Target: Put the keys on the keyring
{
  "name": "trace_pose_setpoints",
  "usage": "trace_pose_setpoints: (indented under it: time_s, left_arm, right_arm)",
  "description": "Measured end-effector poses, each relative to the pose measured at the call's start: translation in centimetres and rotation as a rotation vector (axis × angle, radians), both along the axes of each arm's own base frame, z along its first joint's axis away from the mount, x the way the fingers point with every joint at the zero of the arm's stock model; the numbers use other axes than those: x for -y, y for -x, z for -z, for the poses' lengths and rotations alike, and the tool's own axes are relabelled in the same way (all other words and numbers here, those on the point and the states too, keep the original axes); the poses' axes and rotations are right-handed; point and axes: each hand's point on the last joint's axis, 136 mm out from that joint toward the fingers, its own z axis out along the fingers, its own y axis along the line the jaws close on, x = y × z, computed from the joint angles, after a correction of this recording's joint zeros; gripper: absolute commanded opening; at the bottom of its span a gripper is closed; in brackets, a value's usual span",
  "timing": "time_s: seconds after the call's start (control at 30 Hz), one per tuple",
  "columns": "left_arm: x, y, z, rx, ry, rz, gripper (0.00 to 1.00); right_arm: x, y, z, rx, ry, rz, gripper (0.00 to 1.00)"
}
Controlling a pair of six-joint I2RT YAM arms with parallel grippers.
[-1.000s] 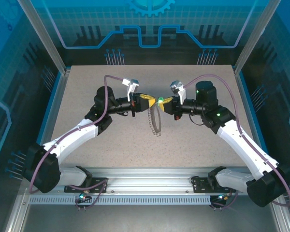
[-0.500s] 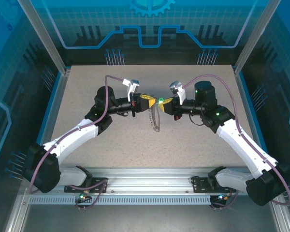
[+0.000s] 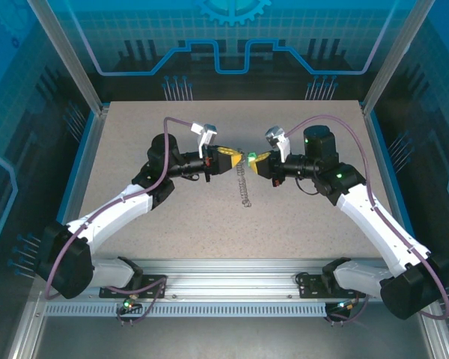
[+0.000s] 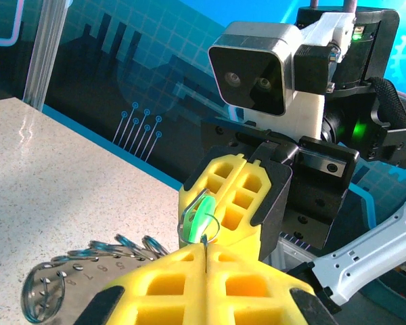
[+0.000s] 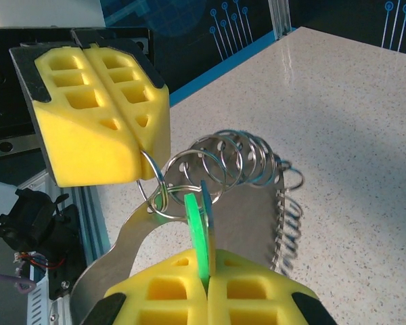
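Observation:
My two grippers meet tip to tip above the middle of the table. The left gripper (image 3: 232,159) (image 4: 204,249) is shut on one thin wire ring of the keyring (image 5: 247,166). That keyring is a flat metal strip (image 4: 61,288) carrying a row of small silvery rings, and it hangs below the tips (image 3: 244,185). The right gripper (image 3: 255,158) (image 5: 207,271) is shut on the keys (image 5: 201,227), a small key with a bright green tag (image 4: 201,218) (image 3: 250,155). The tag's end sits at the held ring, touching or overlapping it.
The speckled table (image 3: 157,224) lies under both arms, with the keyring hanging well above it. Blue enclosure walls (image 3: 224,45) ring the back and sides, and a metal rail (image 3: 224,273) runs along the near edge.
The hanging keyring has swung from a wide open loop to a narrow edge-on line. Both grippers stay shut and nearly still, tips together.

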Motion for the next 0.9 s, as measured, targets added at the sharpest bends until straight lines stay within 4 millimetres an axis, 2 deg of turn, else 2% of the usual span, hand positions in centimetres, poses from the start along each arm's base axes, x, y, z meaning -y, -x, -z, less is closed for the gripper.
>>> trace_pose_setpoints:
  time_s: [0.23, 0.4, 0.7, 0.9]
  left_arm:
    - [0.0, 0.0, 0.0, 0.001, 0.000, 0.001, 0.00]
    - [0.0, 0.1, 0.0, 0.001, 0.001, 0.003, 0.00]
    - [0.0, 0.0, 0.0, 0.002, -0.001, 0.000, 0.00]
    - [0.0, 0.0, 0.0, 0.002, -0.001, 0.001, 0.00]
  right_arm:
    - [-1.1, 0.4, -0.4, 0.013, 0.013, -0.026, 0.00]
    - [-2.0, 0.3, 0.2, 0.003, 0.035, -0.036, 0.00]
    - [-1.8, 0.1, 0.3, 0.010, 0.047, -0.023, 0.00]
    - [-0.6, -0.3, -0.6, 0.036, 0.038, 0.017, 0.00]
